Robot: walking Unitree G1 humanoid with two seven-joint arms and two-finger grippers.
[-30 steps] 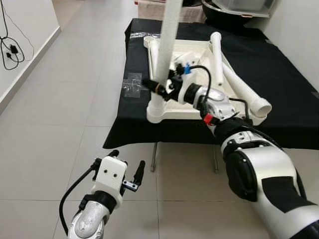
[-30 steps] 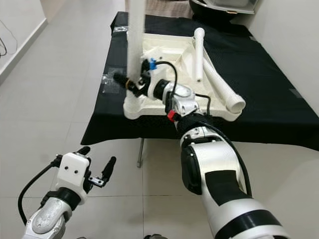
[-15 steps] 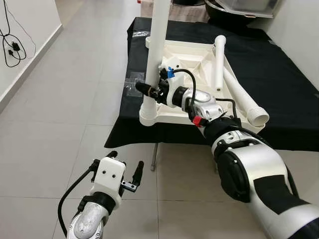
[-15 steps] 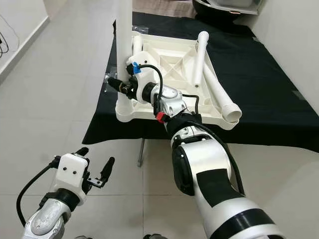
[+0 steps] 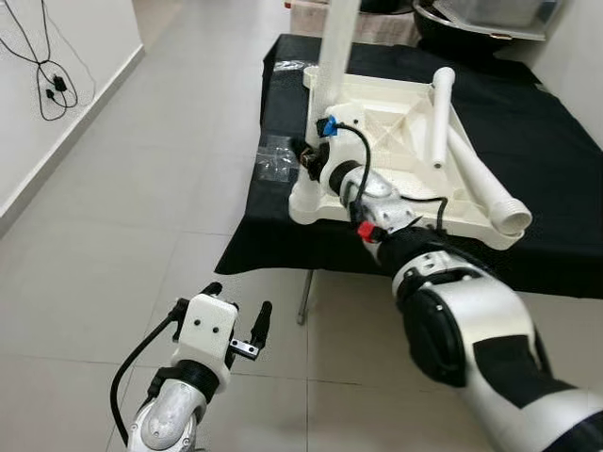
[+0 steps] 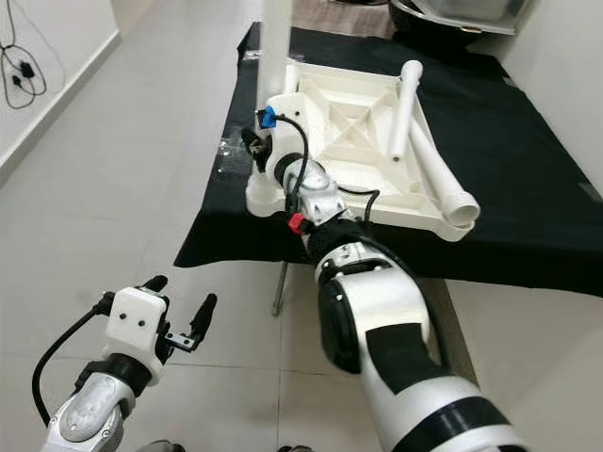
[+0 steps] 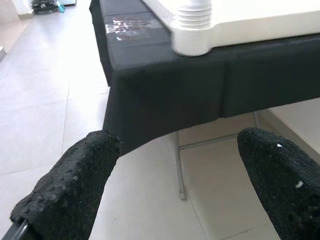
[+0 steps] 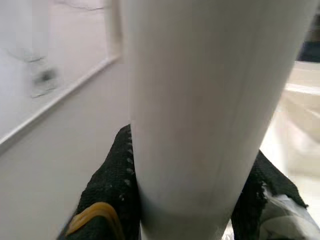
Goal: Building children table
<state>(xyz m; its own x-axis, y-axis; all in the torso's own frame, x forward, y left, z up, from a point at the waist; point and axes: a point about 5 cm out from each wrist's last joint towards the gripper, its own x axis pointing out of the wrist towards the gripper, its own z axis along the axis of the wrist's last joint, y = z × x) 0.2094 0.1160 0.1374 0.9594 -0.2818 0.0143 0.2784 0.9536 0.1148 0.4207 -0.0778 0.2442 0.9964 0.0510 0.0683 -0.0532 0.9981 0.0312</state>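
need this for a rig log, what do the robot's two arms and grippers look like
The right arm has glossy white shells with black panels, a silver wrist, a red tab, a blue connector and a looping black cable. The left arm is silver, with a black cable and a white box carrying the left gripper. Both have black textured fingers; the right gripper shows a yellow band.

No text, label, brand, number or sign can be read anywhere in these views.
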